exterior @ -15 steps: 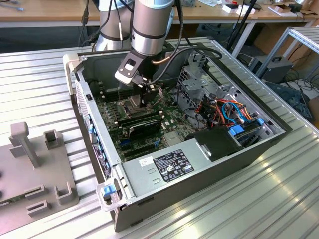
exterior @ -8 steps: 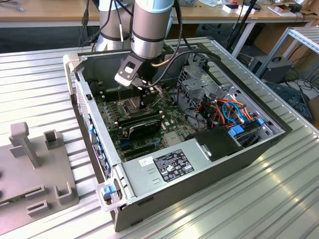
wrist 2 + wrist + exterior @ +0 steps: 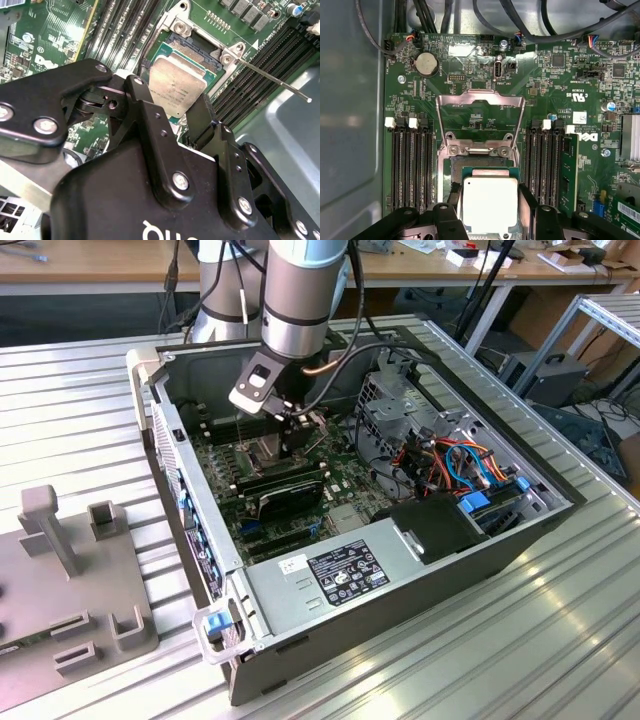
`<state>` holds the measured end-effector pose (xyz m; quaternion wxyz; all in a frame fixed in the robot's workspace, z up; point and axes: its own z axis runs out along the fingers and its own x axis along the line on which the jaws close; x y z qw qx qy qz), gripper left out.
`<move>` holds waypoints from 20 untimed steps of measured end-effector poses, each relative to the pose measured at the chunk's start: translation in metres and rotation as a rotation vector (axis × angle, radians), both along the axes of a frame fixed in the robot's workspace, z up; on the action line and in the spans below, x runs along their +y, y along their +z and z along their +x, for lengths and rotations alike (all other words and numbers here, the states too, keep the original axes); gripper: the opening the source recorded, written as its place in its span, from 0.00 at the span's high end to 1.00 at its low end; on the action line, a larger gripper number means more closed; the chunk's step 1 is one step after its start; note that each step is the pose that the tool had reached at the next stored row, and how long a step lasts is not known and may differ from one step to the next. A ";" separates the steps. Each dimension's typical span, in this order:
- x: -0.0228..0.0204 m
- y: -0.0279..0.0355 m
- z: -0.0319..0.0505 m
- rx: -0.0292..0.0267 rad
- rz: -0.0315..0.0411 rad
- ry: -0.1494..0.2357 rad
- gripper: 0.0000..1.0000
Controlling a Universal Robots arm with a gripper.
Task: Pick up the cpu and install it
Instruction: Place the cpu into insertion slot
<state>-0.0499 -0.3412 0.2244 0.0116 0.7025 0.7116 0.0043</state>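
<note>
in the exterior view your arm (image 3: 300,290) reaches down into the open computer case (image 3: 430,575). the claw (image 3: 293,432) hangs low over the green board (image 3: 340,462). what sits between its tips is too small to tell here. on the camera's side of the claw, a grey metal box (image 3: 330,575) carries a black-and-white label with print too fine to read. the case stands on a ribbed metal table (image 3: 520,660).

in the second wrist view the claw (image 3: 169,95) is about half open around the chip (image 3: 177,85), with a black finger (image 3: 200,117) against each of two opposite edges. the chip is a flat square with a dull silver top on a green rim. it sits tilted over the open socket (image 3: 192,50), and you cannot tell whether it touches it. faint marks on the chip's top cannot be made out. a thin steel lever (image 3: 272,77) juts out beside the claw. white letters on the claw's black body are cut off at the picture's edge.

in the first wrist view the claw (image 3: 491,200) grips the chip (image 3: 490,207), whose near edge shows between the fingers. just beyond the fingertips lies the dark socket (image 3: 480,164), then its bright metal frame (image 3: 480,107), flipped up. long black slots (image 3: 410,165) run along both sides of the claw. a round coin battery (image 3: 426,63) sits farther beyond.
</note>
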 end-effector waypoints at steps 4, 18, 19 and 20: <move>0.0005 -0.0032 0.0000 0.0000 0.0001 0.000 0.46; 0.0045 -0.0058 0.0001 -0.0001 0.0002 0.000 0.46; 0.0046 -0.0064 0.0001 -0.0001 0.0001 0.000 0.46; 0.0045 -0.0065 0.0000 0.0001 -0.0001 0.000 0.46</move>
